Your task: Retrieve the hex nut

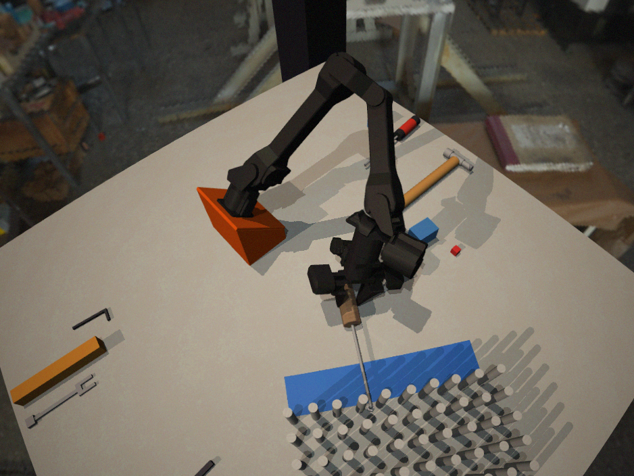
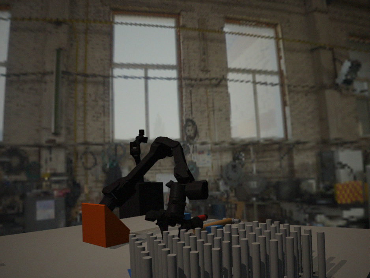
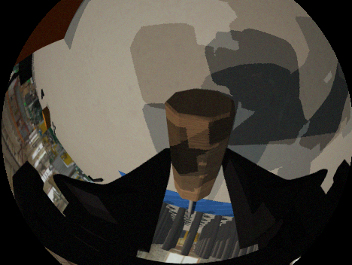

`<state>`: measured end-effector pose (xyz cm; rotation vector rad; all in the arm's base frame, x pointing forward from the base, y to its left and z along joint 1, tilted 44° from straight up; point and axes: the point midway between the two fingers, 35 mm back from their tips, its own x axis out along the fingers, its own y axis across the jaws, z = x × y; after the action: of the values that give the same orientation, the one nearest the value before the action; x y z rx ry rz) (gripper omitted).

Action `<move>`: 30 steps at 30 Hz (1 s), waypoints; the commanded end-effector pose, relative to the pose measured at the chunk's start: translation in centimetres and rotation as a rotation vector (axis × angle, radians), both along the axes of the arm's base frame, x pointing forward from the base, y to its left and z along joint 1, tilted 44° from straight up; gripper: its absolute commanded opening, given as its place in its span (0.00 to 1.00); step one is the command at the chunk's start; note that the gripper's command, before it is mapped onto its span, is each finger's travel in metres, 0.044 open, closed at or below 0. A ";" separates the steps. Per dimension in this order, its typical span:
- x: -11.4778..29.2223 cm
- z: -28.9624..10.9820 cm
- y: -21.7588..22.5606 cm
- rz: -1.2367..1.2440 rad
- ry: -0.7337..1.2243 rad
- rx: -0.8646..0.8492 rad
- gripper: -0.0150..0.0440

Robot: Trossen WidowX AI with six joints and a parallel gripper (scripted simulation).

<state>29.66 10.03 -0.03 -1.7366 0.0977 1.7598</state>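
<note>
Hex nut: you cannot make it out among the grey standing metal spacers point(image 1: 388, 424). Your black end effector point(image 1: 353, 297) is clamped on the brown wooden handle of a thin metal hook tool point(image 1: 351, 310), whose shaft crosses the blue taped strip point(image 1: 435, 361) into the front spacer rows.

The small hex nut is hidden among the grey standing metal spacers point(image 1: 409, 424), themselves cropped at the top view's bottom edge
</note>
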 end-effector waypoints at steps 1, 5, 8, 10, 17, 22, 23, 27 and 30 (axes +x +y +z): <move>-0.2 0.1 0.0 -0.006 0.000 -0.005 0.25; -0.4 0.2 0.1 -0.006 0.000 -0.005 0.25; -0.6 0.2 0.2 -0.006 0.000 -0.005 0.25; -0.7 0.3 0.2 -0.006 0.001 -0.005 0.25; -1.1 0.4 0.4 -0.006 0.001 -0.005 0.25; -1.4 0.6 0.5 -0.006 0.001 -0.005 0.25; -1.4 0.6 0.5 -0.006 0.001 -0.005 0.25; -1.7 0.7 0.6 -0.006 0.001 -0.005 0.25; -1.8 0.7 0.7 -0.006 0.001 -0.005 0.25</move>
<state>28.03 10.73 0.65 -1.7358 0.0967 1.7591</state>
